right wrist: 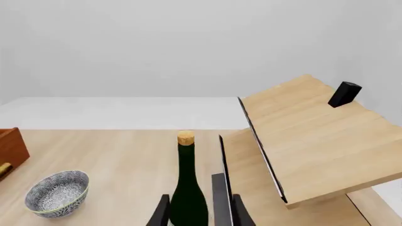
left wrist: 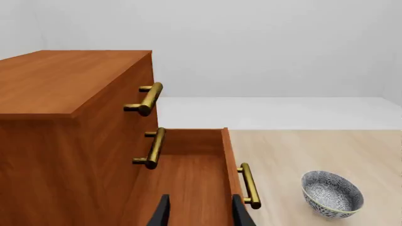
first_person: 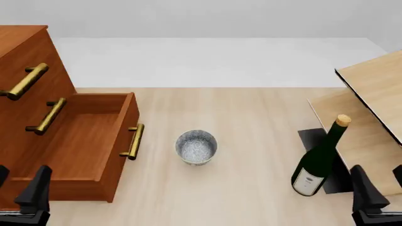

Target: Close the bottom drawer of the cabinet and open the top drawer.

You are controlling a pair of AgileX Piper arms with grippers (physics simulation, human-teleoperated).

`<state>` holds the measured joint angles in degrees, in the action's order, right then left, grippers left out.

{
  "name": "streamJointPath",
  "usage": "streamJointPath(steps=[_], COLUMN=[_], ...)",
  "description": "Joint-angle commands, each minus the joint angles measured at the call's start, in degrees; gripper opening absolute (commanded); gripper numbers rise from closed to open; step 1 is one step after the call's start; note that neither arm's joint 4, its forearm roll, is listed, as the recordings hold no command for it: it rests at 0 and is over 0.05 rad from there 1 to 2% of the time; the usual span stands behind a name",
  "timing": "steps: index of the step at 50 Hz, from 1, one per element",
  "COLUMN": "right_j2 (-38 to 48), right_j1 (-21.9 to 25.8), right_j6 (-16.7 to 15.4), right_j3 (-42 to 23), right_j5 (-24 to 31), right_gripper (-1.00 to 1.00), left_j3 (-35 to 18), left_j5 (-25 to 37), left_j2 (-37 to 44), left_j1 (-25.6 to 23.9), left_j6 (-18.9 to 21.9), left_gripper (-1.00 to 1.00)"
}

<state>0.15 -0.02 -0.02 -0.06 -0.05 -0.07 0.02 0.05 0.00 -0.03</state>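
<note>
So the cabinet sits at the far left of the table, and its bottom drawer is pulled way out, brass handle facing the middle of the table. The top drawer looks pushed in flush, same as the middle one.

The left gripper hangs low at the near-left corner, right by the open drawer's near end and touching nothing. In its wrist view the 2 fingers stand apart with bare drawer floor between them, so it's spread and empty.

The right gripper is way over on the other side, well apart from the cabinet, near a green wine bottle with a cork and a pale shelf unit. Its fingers are apart too; the bottle stands beyond them.

A patterned bowl sits just beside the drawer handle.

Both grippers are cut off at the frame's lower edge, and the cabinet's left side runs out of frame.
</note>
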Motion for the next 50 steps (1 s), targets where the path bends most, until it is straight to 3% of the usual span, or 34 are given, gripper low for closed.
streamJointPath(steps=[1,15,21,23,28,36,40,43,48,50], right_j2=[0.9,0.5,0.2,0.2,0.3,0.3,0.3,0.3,0.1,0.1], right_j1=[-0.1,0.1,0.5,0.6,0.5,0.6,0.7,0.7,0.9,1.1], right_j6=[-0.2,0.0,-1.3,-1.3,-1.3,-1.1,-1.1,-1.1,-1.0,-1.0], right_j3=[-0.1,-0.1,-0.1,-0.1,-0.1,-0.1,-0.1,-0.1,-0.1,-0.1], right_j5=[-0.5,-0.1,0.1,0.1,0.0,-0.1,-0.1,-0.1,0.0,0.0], right_gripper=[1.0,1.0,1.0,1.0,1.0,1.0,1.0,1.0,1.0,1.0], left_j3=[-0.2,-0.5,-3.2,-4.0,-6.0,-13.0,-15.8,-18.2,-22.3,-23.4], left_j5=[0.1,-0.2,-2.3,-2.3,-4.7,-4.2,-4.1,-3.9,-2.7,-2.2], left_j2=[0.0,0.7,4.6,5.3,10.8,17.4,21.9,25.6,30.8,31.3], left_j1=[-0.5,0.9,0.7,-0.8,-4.0,-5.2,-5.9,-7.4,-9.0,-9.3], left_j6=[-0.2,-1.4,-0.8,0.8,0.0,0.4,-2.4,-1.2,-3.9,-3.2], left_gripper=[1.0,1.0,1.0,1.0,1.0,1.0,1.0,1.0,1.0,1.0])
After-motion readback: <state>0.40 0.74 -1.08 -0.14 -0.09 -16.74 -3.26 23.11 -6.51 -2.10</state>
